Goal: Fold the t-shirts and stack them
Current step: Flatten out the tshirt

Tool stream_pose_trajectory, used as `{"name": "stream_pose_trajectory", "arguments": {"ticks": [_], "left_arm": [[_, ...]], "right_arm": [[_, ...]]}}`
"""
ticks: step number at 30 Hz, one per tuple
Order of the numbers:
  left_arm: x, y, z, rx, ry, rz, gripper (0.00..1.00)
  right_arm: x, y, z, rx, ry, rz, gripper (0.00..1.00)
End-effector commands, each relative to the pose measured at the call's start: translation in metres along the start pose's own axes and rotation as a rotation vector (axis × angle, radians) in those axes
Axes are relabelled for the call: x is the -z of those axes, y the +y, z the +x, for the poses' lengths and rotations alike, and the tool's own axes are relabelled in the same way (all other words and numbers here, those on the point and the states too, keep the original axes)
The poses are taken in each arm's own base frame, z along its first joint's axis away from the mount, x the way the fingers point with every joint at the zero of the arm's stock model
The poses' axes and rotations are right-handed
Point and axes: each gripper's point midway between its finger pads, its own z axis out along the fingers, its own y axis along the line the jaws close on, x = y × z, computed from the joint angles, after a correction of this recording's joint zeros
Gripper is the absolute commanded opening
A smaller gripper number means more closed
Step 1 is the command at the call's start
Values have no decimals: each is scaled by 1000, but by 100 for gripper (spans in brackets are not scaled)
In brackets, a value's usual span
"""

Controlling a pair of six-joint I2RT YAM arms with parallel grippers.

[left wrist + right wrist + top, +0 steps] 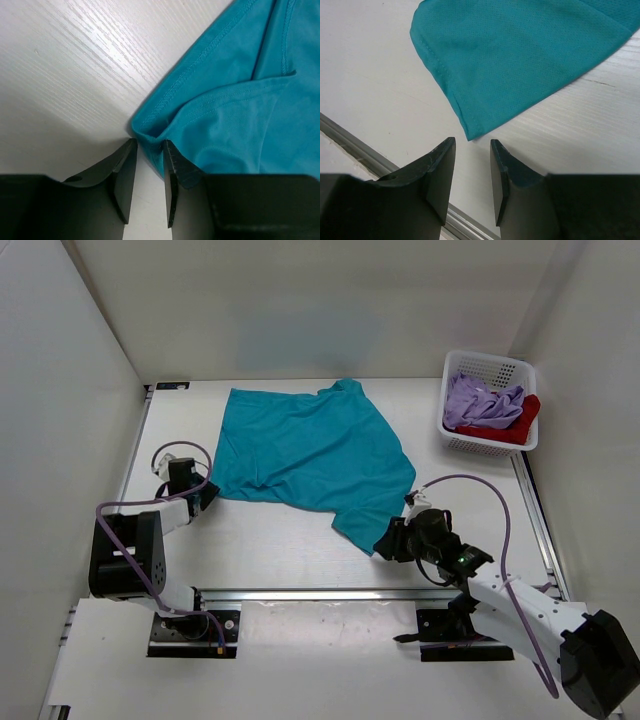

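The teal t-shirt (310,450) lies spread and slightly rumpled on the white table. My left gripper (205,497) sits low at the shirt's near-left corner. In the left wrist view the folded teal corner (150,127) pokes just between the tips of my left gripper (149,143), whose jaws stand apart, with cloth against the right finger. My right gripper (386,543) is at the shirt's near-right corner. In the right wrist view that gripper (472,142) is open, with the teal hem corner (472,131) just ahead of the tips. The lavender t-shirt (478,403) and the red t-shirt (522,425) lie crumpled in the basket.
A white lattice basket (490,360) stands at the back right corner. An aluminium rail (320,593) runs along the table's near edge, just behind my right gripper. White walls enclose the table on three sides.
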Motion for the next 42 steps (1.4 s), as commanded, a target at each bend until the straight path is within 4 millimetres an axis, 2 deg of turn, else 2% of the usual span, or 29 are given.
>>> {"name": "stream_pose_trajectory", "arguments": {"ticks": [1,3,8,13,16,17,18,22,24,28,31,32,34,35,42], "left_arm": [[4,-3,-5,-2,-15,-1,38],[3,-6,-5,-7,-20,5,30],[0,-7,-6,7,-21,7,19],[4,-17,-7,-16,-23,37,0],[16,-27,-10,-39,-49,69,0],[17,-26,-10,-52,-52,64,0],[24,-36,-4,-83,-53,94,0],[42,-42,-1,-116,-72,132,0],[51,-52,2,-128,-74,171,0],[67,-61,4,-148,-94,220,0],[75,-66,9,-163,-87,256,0],[77,-66,8,-156,-92,264,0],[79,-68,14,-157,-78,283,0],[81,-70,15,-159,-77,294,0],[91,-80,36,-176,-31,369,0]], "right_arm": [[1,9,-14,5,-57,-30,32],[1,9,-14,-1,-58,-31,33],[1,1,-5,-15,-41,3,32],[-2,-10,4,-63,-18,64,37],[-4,-5,3,-97,-20,57,40],[-6,-5,6,-107,-7,70,40],[-7,-5,11,-119,12,83,40],[-10,-8,22,-168,52,115,37],[-12,-8,30,-199,64,116,36],[-15,-14,32,-229,72,154,37],[-18,-24,29,-196,73,234,34],[-19,-21,24,-186,69,241,33],[-18,-28,30,-147,103,299,33],[-20,-25,23,-149,98,311,32],[-11,-36,22,-90,112,435,33]]}}
